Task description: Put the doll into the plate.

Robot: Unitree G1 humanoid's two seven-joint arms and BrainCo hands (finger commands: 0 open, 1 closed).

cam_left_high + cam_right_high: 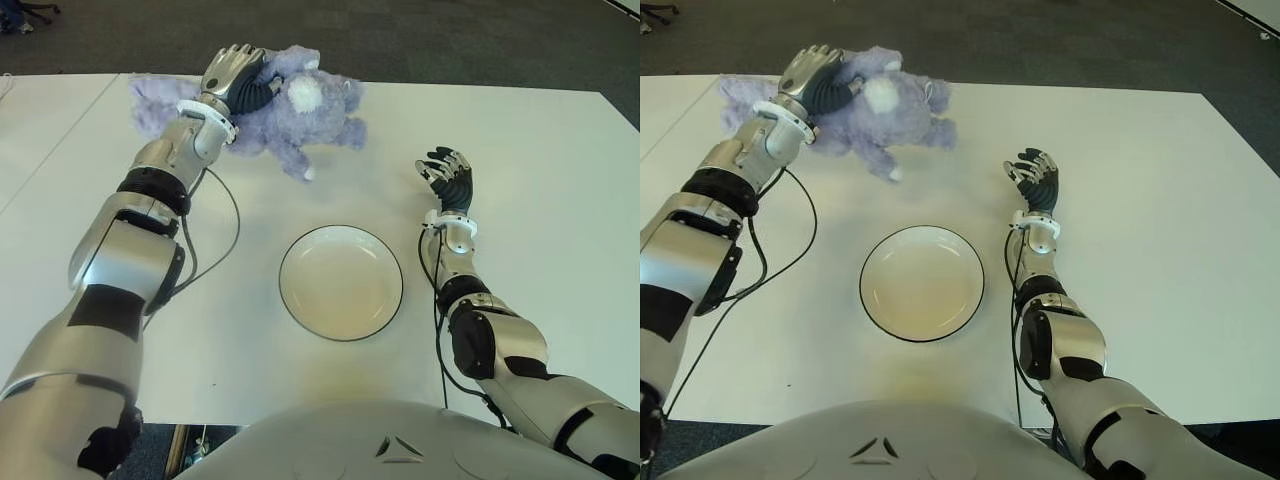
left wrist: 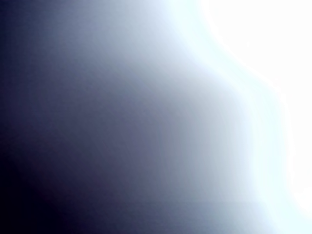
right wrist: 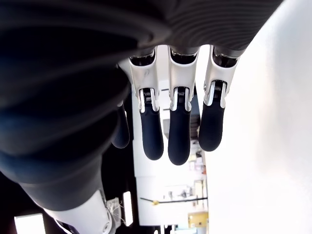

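Doll (image 1: 290,115) is a fluffy purple plush at the far edge of the desk (image 1: 540,190), on the robot's left, with its long axis running roughly across the desk, left to right, and one leg poking back toward the plate. Left hand (image 1: 232,78) is already on top of it, fingers (image 1: 262,88) over the body near the white muzzle patch, so the plush sits directly under and around that hand. Can't honestly tell if the fingers are squeezing it or just resting on the fur, since the left wrist view is totally washed out and gives nothing. Plate (image 1: 341,283) is empty, sitting near the robot's body around the middle of the desk, so from the doll it's back toward the robot and a bit to the right. My guess is the next move is to pull the arm back in along that diagonal. Right hand (image 1: 449,178) is idle beside the plate on its right, a bit farther out, with fingers spread and holding nothing. Left hand is clearly the nearer one for this job.
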